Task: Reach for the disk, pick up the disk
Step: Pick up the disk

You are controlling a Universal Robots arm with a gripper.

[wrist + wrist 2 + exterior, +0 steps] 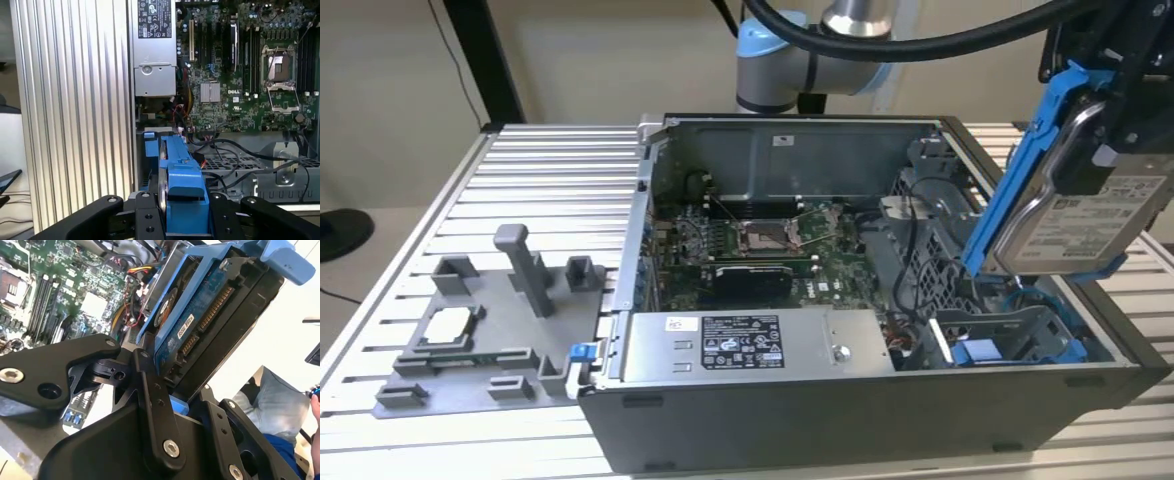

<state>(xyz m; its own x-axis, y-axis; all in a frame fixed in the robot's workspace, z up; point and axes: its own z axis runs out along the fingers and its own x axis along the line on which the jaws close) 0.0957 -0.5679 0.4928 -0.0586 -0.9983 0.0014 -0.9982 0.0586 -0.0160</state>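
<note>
Black claw [165,385] of my arm grips the disk [1067,190] by its blue frame, holding it tilted, lifted above the open computer case [854,410].

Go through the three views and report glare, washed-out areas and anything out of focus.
Exterior view: even light, the disk slightly soft near the frame's edge. Second wrist view: background beside the disk blown out white; the close gripper links are dark. First wrist view: ribbed table bright, the motherboard clear.
</note>
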